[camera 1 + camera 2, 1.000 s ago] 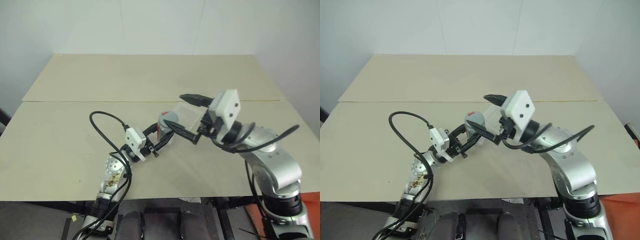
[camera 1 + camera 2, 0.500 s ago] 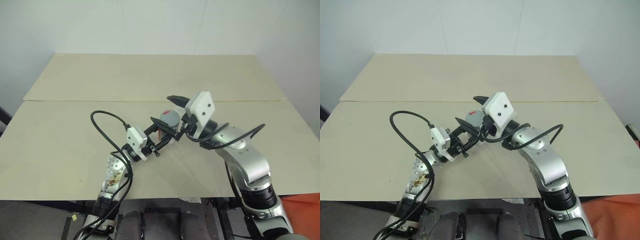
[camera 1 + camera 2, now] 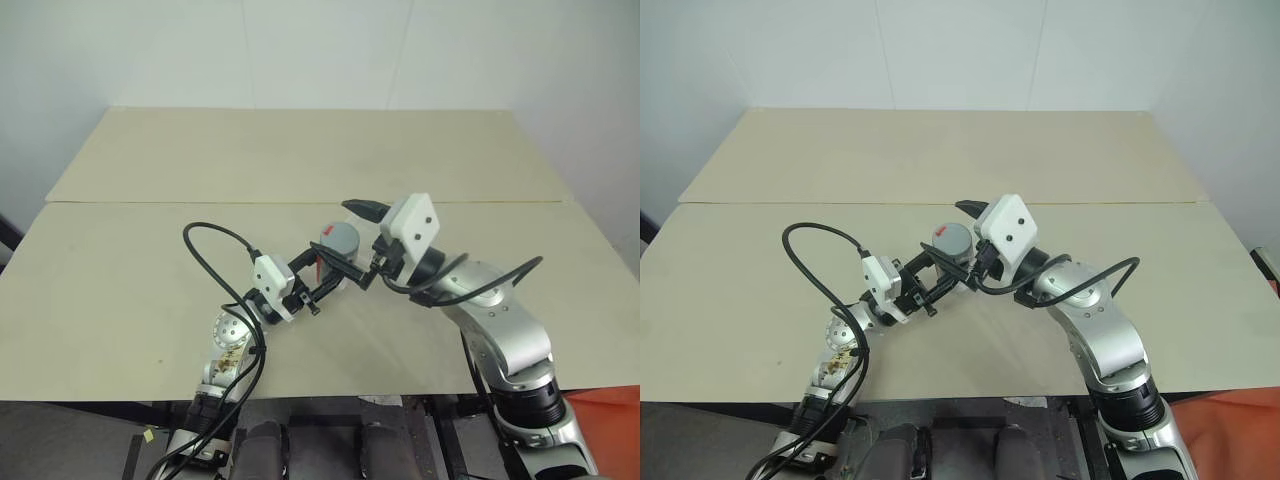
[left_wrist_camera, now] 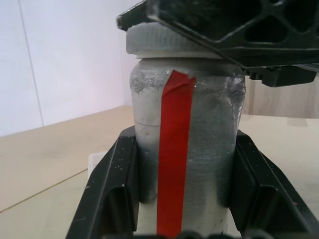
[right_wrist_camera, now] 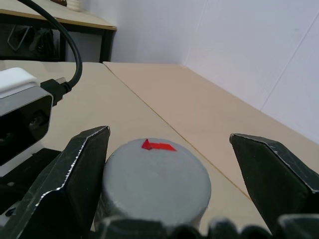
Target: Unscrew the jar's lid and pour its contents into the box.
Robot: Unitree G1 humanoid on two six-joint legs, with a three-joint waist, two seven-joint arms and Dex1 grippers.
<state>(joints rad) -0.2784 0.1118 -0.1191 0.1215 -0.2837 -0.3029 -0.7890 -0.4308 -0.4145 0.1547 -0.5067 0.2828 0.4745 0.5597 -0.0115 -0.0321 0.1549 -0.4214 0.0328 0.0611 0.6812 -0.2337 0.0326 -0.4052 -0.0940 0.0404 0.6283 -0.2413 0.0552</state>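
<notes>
- We hold the jar [image 4: 187, 149] in our left tool [image 3: 318, 277], above the pale desk [image 3: 120, 270] and near the middle of its front half. The jar is a silvery-grey cylinder with a red stripe running up its side.
- The left tool's two black fingers [image 4: 117, 184] are clamped on the jar's body, one on each side, well below the top. The jar looks roughly upright in that grip.
- The lid [image 5: 155, 175], a flat grey disc with a small red mark on top, is seated on the jar, so unscrewing has not begun.
- Our right tool [image 5: 169, 174] is spread wide. One finger is close beside the lid on one side and the other is well clear of it, and neither seems to touch.
- The right tool seems slightly off-centre over the lid. We judge it should be centred before it closes, so both fingers meet the rim together and level.
- We should grip only the lid's edge, above the white band under it, and not the jar's shoulder.
- The left tool must keep the jar from spinning while the right one twists, and the jar should stay upright so nothing spills early.
- The contents are hidden inside the jar, and we cannot make out the box.
</notes>
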